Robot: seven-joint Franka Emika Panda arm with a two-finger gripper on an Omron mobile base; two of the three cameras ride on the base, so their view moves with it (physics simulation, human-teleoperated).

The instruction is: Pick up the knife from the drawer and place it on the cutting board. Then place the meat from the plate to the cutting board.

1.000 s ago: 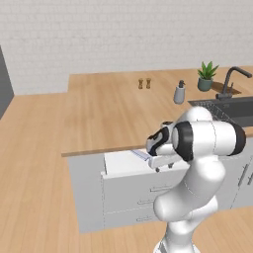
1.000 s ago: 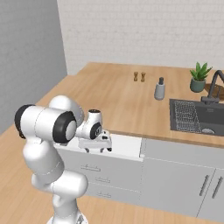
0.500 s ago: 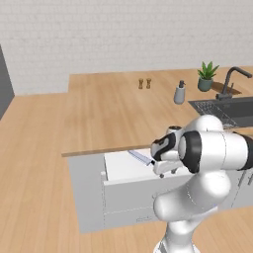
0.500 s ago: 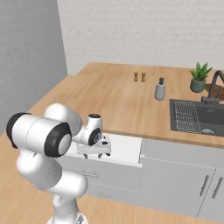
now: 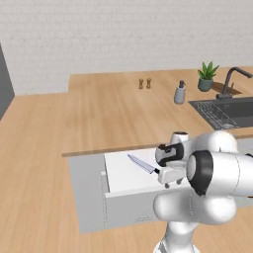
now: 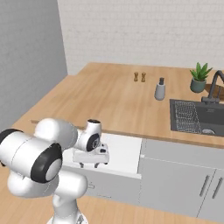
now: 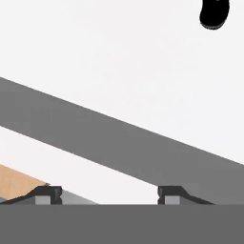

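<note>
The drawer (image 5: 123, 170) stands pulled out from under the counter, its white inside bare except for the knife (image 5: 142, 163). The knife lies flat and diagonal, its silver blade pointing back left and its black handle (image 7: 214, 13) toward my hand. My gripper (image 5: 173, 184) hangs open just to the right of the handle, over the drawer's front part, with nothing between its fingertips (image 7: 47, 192). From the right side the gripper (image 6: 89, 165) shows above the drawer's white floor (image 6: 124, 151). The gripper (image 7: 108, 193) looks down on the grey front panel (image 7: 119, 143). The cutting board, plate and meat are out of view.
A wooden counter (image 5: 99, 113) spreads behind the drawer. On it stand two small shakers (image 5: 144, 84), a grey soap dispenser (image 5: 180, 93) and a potted plant (image 5: 207, 76). The sink (image 6: 197, 118) with a dark faucet (image 5: 231, 81) lies to the right, grey cabinet doors (image 6: 183, 183) below.
The gripper has come lower and nearer the drawer's front, ending beside the knife handle. The arm's elbow has swung down and forward. The knife has moved forward with the opening drawer.
</note>
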